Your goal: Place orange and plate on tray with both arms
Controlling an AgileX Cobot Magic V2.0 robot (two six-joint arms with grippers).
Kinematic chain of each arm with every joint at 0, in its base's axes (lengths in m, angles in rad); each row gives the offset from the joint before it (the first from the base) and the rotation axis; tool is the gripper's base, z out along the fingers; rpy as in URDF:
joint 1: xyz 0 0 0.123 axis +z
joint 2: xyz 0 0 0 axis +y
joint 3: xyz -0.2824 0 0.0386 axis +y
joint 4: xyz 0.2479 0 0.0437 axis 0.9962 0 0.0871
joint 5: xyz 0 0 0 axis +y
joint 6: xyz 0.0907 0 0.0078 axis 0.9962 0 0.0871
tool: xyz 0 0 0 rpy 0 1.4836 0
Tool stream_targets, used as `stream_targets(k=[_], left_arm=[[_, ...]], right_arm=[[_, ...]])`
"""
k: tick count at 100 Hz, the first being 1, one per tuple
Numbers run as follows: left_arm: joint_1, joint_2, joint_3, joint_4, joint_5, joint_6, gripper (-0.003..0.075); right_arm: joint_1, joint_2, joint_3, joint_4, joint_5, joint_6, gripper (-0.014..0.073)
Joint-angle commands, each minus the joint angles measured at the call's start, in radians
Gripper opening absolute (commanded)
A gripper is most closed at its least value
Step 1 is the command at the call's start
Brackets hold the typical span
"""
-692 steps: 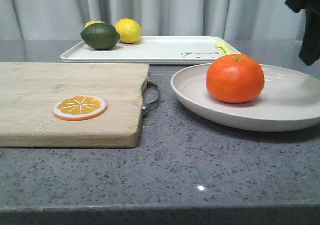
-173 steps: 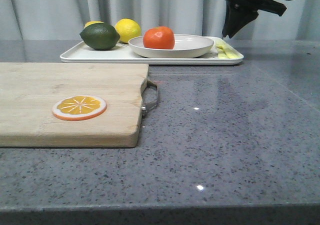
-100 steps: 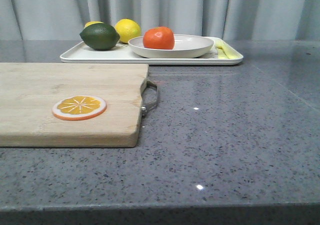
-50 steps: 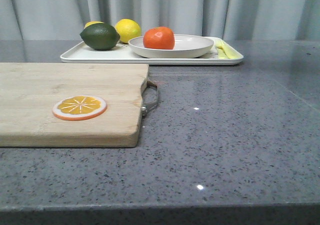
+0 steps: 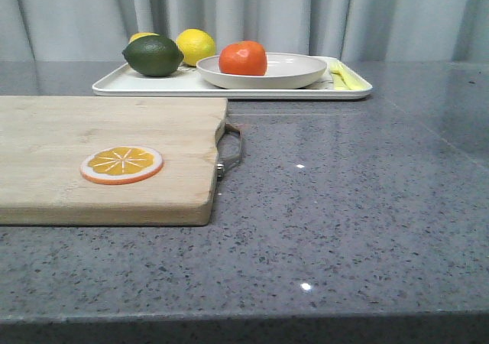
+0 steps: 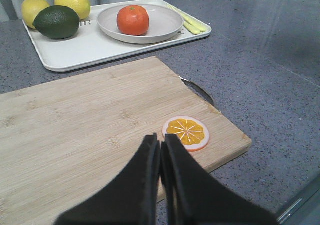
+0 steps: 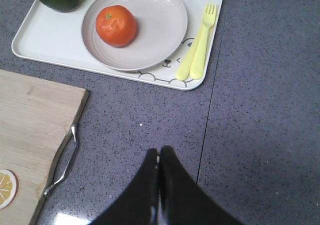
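Observation:
The orange (image 5: pixel 243 58) (image 6: pixel 133 20) (image 7: pixel 116 25) rests inside the off-white plate (image 5: pixel 302 70) (image 6: pixel 165 25) (image 7: pixel 160 20). That plate stands on the white tray (image 5: pixel 153 86) (image 6: pixel 85 50) (image 7: pixel 45 42) at the back of the counter. My left gripper (image 6: pixel 161 140) is shut and empty, held above the wooden cutting board (image 6: pixel 75 115), well short of the tray. Shut and empty too, my right gripper (image 7: pixel 159 151) hovers over bare grey counter near the tray's front edge. Neither arm appears in the front view.
A dark green lime (image 5: pixel 153 55) and a yellow lemon (image 5: pixel 196 47) lie on the tray's left part; a yellow fork (image 7: pixel 197 45) lies on its right part. An orange slice (image 5: pixel 122 164) lies on the cutting board (image 5: pixel 107 157), whose metal handle (image 5: pixel 231 149) faces the counter's middle.
Over the earlier frames the plate with the orange went from the front right of the counter onto the tray, and the right arm drew out of the front view. The right gripper has risen and shut.

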Motion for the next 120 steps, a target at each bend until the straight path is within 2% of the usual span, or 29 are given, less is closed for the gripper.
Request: stream_targets(k=[1,42,59,81,103,120], left_arm=[[0.003,0.009,-0.027,-0.012,-0.068,-0.004,-0.0019],[0.003,0.009,-0.027,-0.018,-0.068,-0.004,-0.0019],[0.003,0.009,-0.027,-0.018,-0.068,-0.004,-0.0019],[0.003,0.009,-0.027,-0.018,-0.068,-0.004,-0.0019],[0.003,0.009,-0.027,-0.018,-0.068,-0.004,-0.0019],[0.003,0.009,-0.027,-0.018,-0.068,-0.004,-0.0019]], right_arm=[[-0.001,-0.115,0.086,-0.006,-0.110,-0.033,-0.0069],[-0.001,-0.555,0.571,-0.008,-0.391,-0.057,-0.0069],[-0.001,-0.713,0.733,-0.008,-0.460,-0.057,-0.0069],[-0.001,-0.865,0.920,-0.009,-0.517,-0.057,-0.0069],[-0.001,-0.990,1.110,-0.009,-0.651,-0.057,-0.0069],[-0.001,-1.019,1.174,-0.009,-0.714,-0.057,-0.0069]])
